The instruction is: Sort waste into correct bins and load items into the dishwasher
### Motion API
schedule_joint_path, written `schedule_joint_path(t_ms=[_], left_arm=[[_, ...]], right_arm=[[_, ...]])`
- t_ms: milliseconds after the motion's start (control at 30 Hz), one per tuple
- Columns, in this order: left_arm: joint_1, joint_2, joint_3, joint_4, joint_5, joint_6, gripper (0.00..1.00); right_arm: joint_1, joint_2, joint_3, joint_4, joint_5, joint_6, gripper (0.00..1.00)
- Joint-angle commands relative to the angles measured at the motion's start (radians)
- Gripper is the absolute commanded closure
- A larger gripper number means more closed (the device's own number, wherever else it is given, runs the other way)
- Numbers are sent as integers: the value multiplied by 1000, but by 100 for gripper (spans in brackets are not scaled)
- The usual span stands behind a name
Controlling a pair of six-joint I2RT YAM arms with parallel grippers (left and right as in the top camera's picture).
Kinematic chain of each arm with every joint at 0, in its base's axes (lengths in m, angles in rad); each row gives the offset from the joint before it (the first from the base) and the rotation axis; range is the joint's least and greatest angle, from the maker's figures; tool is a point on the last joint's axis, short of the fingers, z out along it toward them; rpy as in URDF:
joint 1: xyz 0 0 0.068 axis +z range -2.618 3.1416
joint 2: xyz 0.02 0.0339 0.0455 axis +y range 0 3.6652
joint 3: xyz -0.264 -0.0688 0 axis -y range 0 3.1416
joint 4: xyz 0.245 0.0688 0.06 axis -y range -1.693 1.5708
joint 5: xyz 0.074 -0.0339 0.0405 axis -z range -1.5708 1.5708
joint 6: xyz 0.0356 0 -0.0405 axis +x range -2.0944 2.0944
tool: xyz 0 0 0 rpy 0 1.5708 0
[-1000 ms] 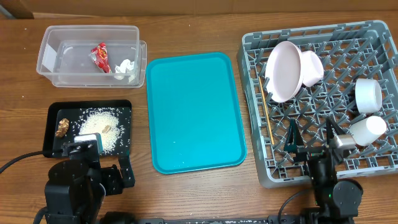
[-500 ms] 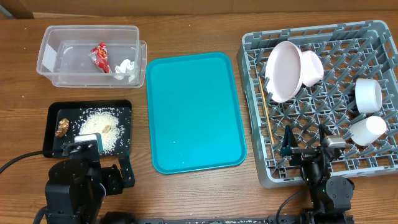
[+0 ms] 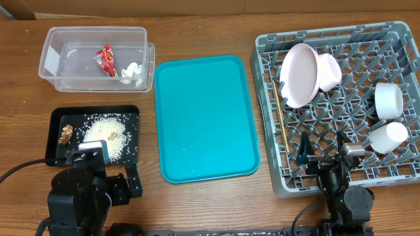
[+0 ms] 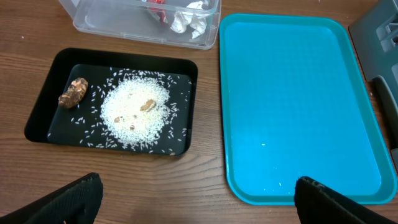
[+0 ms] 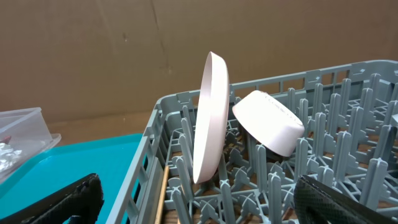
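left end effector (image 4: 198, 184) and right end effector (image 3: 323, 152) both released, empty. chopsticks (image 3: 282, 124) lie near-to-far in dish rack (image 3: 262, 65), just far-left of the right one, the nearer arm; seemingly nothing unsorted.

Plate (image 3: 298, 75) upright in rack (image 3: 357, 56), rice (image 3: 105, 133) in tray (image 3: 55, 124)

Grained wooden table (image 3: 210, 33), glossy teal plastic tray (image 3: 203, 118), clear plastic tub (image 3: 72, 65) — plate (image 3: 298, 75) seemingly matt ceramic.

Overhead looks straight down; left wrist view looks down at the table, right one faces forward (all share the teal tray (image 3: 207, 118)).
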Motion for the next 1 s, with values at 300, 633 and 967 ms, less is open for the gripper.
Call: schedule_joint_path(t_ms=[300,633,967], left_arm=[[6,-8,-5,3,-9,-10,0],[6,-8,-5,3,-9,-10,0],[6,-19,-18,-11,-10,-9,0]], right_arm=[[-3,-10,-10,8,8,0,0],[-3,-10,-10,8,8,0,0],[-3,-10,-10,8,8,0,0]])
